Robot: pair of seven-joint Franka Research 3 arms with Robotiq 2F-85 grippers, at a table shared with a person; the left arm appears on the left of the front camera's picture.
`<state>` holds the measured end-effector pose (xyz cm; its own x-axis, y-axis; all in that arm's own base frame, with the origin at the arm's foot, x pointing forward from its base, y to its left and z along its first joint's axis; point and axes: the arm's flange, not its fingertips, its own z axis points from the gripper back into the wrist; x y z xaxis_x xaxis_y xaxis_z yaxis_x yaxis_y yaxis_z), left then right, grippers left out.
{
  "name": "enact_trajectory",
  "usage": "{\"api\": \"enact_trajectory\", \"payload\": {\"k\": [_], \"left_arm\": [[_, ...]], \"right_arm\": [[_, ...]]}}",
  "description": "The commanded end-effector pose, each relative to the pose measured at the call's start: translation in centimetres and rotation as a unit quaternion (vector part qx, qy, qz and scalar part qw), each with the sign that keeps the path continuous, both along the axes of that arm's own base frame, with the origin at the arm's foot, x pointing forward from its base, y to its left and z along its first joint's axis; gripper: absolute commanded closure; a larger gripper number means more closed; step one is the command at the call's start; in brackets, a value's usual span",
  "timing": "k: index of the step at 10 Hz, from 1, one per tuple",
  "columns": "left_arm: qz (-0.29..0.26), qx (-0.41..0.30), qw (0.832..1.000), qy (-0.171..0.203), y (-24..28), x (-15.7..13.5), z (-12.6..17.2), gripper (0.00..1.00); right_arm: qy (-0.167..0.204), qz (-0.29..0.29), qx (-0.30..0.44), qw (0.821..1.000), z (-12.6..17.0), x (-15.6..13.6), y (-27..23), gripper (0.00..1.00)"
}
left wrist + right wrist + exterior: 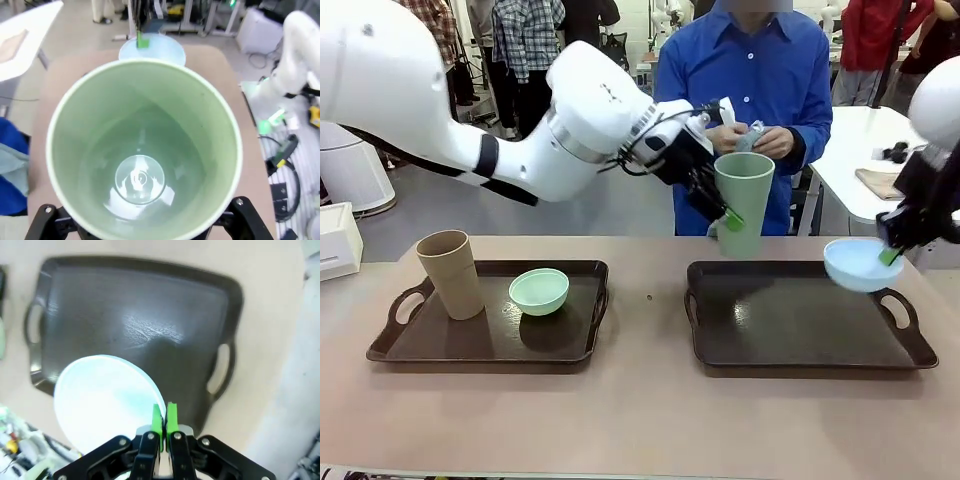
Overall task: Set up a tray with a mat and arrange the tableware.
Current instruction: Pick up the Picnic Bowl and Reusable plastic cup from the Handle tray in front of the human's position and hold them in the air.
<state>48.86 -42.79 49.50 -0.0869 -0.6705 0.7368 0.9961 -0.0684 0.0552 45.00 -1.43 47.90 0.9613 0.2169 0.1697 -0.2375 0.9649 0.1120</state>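
On the desk (640, 410), two dark trays are laid side by side. Above the far edge of the right tray (790, 335), the sage green cup (744, 200) is held upright, mouth up and long axis vertical, clamped in the left end effector (729, 217). The tan cup (450, 275) is stood upright at the left end of the left tray (470, 348), with the mint green bowl (539, 291) beside it. The pale blue bowl (855, 265), opening up, is pinched by its rim in the right end effector (890, 256) over the right tray's far right corner.

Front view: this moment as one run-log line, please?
left claw: grips tall sage green plastic cup | right claw: grips shallow pale blue bowl | left dark tray: tan cup, mint bowl
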Motion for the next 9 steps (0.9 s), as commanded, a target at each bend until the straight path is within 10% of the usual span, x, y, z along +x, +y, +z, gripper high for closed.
{"api": "enact_trajectory", "payload": {"k": [1, 9], "left_arm": [[-0.005, 0.011, 1.000, -0.006, 2.0, -3.1, 1.9, 1.00], [-0.008, 0.013, 1.000, -0.016, 1.2, -2.3, 2.8, 1.00]], "right_arm": [[-0.033, -0.024, -0.019, 0.999, 3.7, -2.5, -0.1, 1.00], [-0.055, -0.016, -0.006, 0.998, 6.5, -3.2, -0.3, 1.00]]}}
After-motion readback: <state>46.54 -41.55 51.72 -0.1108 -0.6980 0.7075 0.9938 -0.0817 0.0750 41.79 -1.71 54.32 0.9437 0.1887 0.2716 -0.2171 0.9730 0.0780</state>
